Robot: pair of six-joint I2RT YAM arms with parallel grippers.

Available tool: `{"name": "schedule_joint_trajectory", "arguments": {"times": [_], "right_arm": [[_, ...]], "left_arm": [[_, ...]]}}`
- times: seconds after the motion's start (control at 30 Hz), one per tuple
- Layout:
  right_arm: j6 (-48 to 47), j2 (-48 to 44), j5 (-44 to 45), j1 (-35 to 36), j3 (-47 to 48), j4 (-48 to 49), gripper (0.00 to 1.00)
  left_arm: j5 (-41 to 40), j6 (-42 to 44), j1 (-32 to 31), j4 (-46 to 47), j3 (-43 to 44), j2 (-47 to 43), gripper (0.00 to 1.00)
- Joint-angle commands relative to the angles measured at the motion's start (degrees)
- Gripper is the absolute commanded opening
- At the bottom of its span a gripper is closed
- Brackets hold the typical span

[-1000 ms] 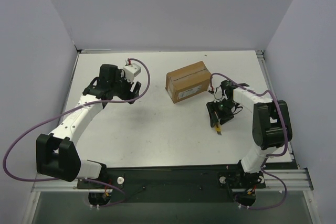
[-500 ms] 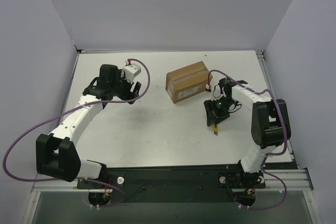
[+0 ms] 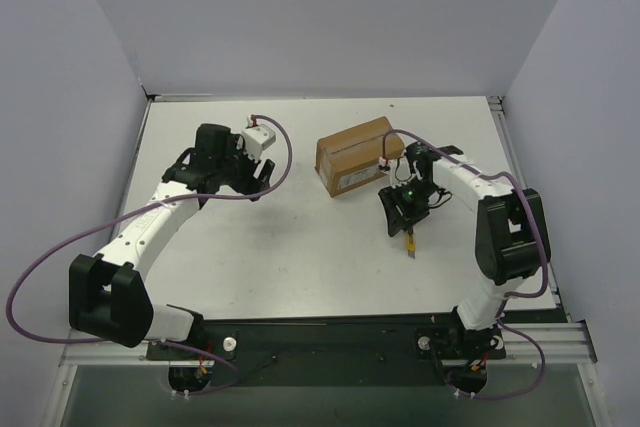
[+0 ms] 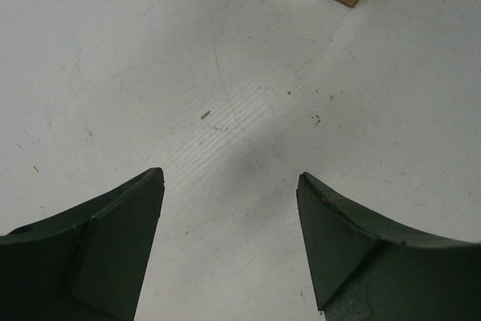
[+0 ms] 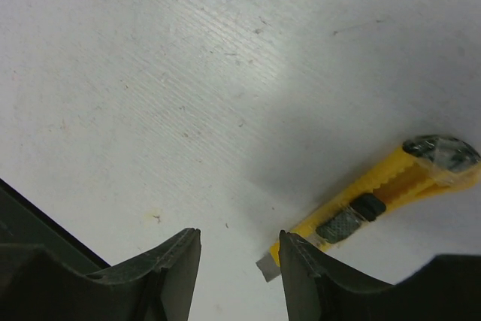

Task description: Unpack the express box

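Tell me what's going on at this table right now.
Two robot arms are set to unpack the express box, which sits closed toward the far right of the table. The right gripper hangs low over a yellow utility knife lying flat on the near side of the box. Its jaws are apart, and the knife lies beside one finger, not between them. The left gripper is open over bare table left of the box, holding nothing.

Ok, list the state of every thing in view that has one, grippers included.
express box: closed, flaps down, sitting on the table.
utility knife: lying flat on the table, blade tip out, not gripped.
left gripper: open, empty, over the table.
right gripper: open, nothing between its fingers, the knife just outside one finger.
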Motion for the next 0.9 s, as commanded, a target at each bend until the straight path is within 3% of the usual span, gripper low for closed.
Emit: {"name": "schedule_joint_trajectory", "arguments": {"times": [0.0,0.1,0.23,0.87], "right_arm": [[-3.32,-5.52,5.91,-1.08,-1.96,-4.22,0.45],[-4.73,-6.66,7.59,-1.78,-4.86,-4.04,0.48],[-4.99,-6.58,9.09,-2.13,-6.88,-3.16,0.59],[-5.17,2.21,4.0,3.93,-3.02,-2.19,0.61]], "left_arm": [[0.6,0.67,0.07,1.63,0.58,-0.8,0.81],[0.95,0.32,-0.02,1.81,0.58,-0.89,0.81],[0.95,0.23,-0.02,1.72,0.23,-1.33,0.81],[-1.16,2.42,-0.89,-0.91,-3.19,-5.72,0.81]]}}
